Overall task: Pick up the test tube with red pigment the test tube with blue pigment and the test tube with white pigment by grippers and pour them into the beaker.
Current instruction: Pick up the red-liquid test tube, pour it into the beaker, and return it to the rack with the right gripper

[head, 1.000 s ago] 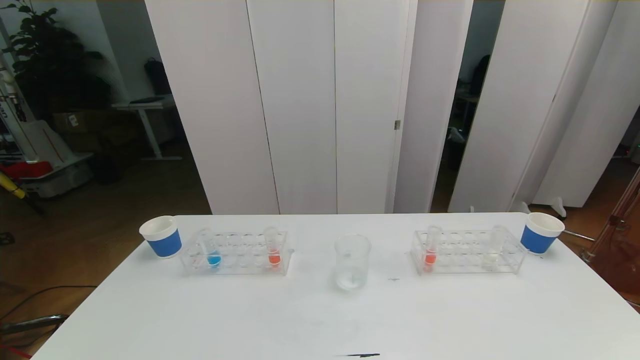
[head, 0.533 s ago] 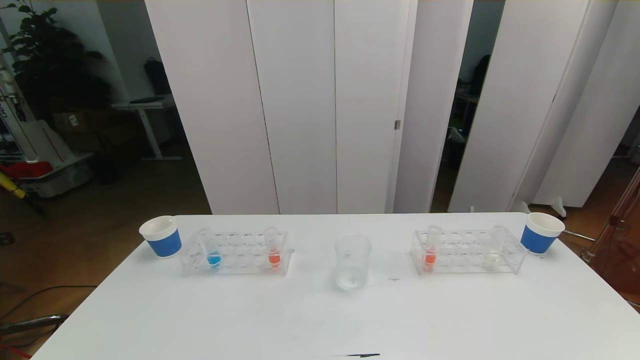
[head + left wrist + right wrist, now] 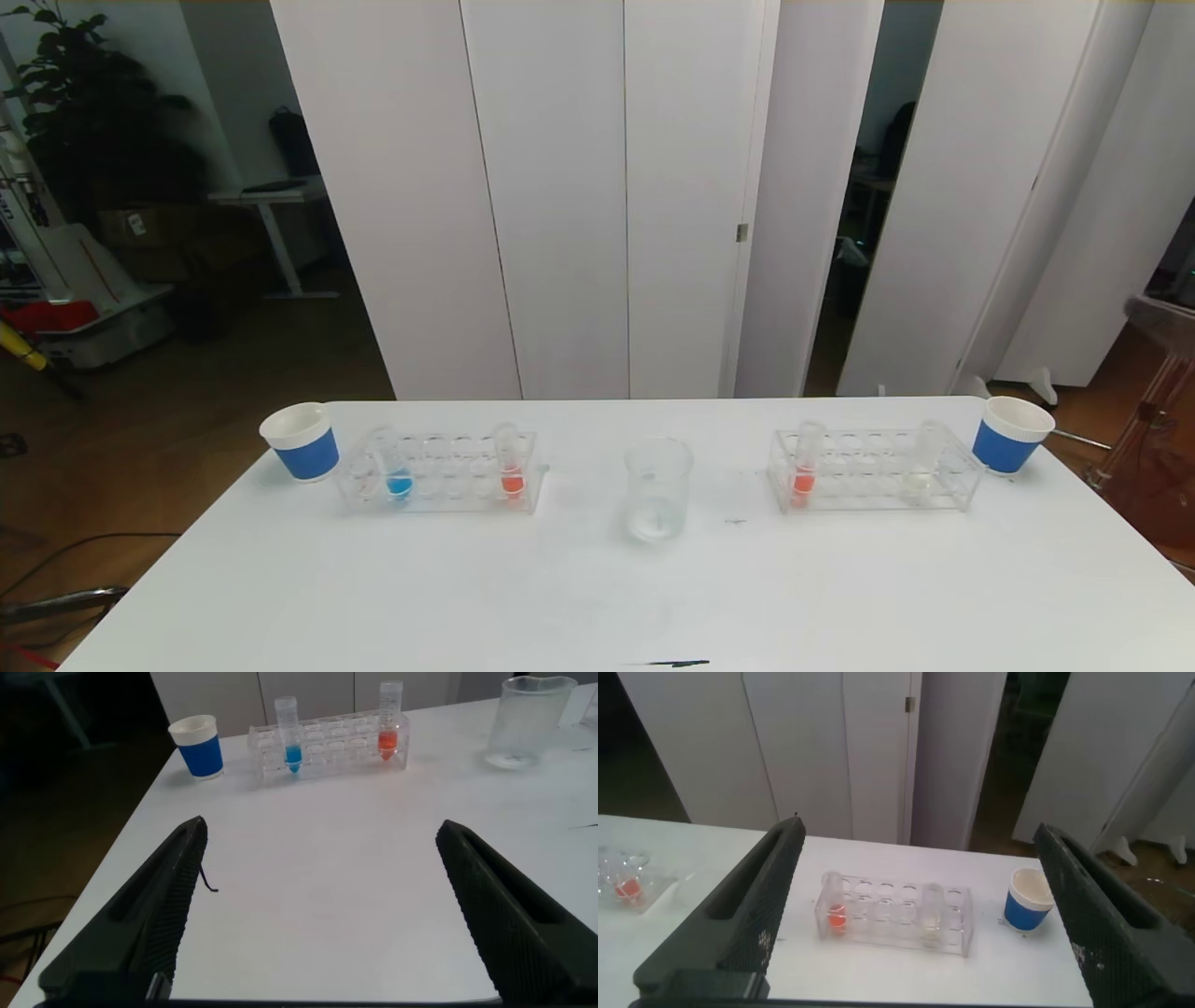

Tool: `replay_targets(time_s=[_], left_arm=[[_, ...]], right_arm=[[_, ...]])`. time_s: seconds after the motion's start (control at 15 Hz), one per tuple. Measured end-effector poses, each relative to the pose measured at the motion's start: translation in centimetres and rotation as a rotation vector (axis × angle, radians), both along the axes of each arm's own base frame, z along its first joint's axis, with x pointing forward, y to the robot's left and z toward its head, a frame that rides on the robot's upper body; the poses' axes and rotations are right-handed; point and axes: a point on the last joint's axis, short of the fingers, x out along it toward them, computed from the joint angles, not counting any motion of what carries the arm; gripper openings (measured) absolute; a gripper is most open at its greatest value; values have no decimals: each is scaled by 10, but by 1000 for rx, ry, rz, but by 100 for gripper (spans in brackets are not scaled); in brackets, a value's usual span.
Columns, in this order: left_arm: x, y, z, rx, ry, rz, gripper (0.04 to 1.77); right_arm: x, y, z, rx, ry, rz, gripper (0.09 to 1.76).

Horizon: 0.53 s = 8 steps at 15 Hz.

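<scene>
Standing upright, mouths up, the test tube with blue pigment (image 3: 396, 465) shares my left rack (image 3: 439, 471) with an orange-red tube (image 3: 510, 462); the test tube with white pigment (image 3: 922, 463) and a second orange-red tube (image 3: 805, 466) stand in the right rack (image 3: 873, 469). The beaker (image 3: 657, 489) sits between the racks on the table (image 3: 597, 597). My left gripper (image 3: 318, 915) and right gripper (image 3: 915, 910) hang wide open, holding nothing.
</scene>
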Motion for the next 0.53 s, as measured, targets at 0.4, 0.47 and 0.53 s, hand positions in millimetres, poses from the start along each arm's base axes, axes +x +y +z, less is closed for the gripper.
replay_targets(time_s=[0.4, 0.47, 0.53], left_arm=[[0, 0, 0, 0, 0, 0, 175], [0, 0, 0, 0, 0, 0, 175], [0, 0, 0, 0, 0, 0, 175]], right_arm=[[62, 45, -42, 24, 86, 18, 175], [66, 52, -50, 38, 69, 0, 175], [68, 60, -60, 51, 58, -12, 175]])
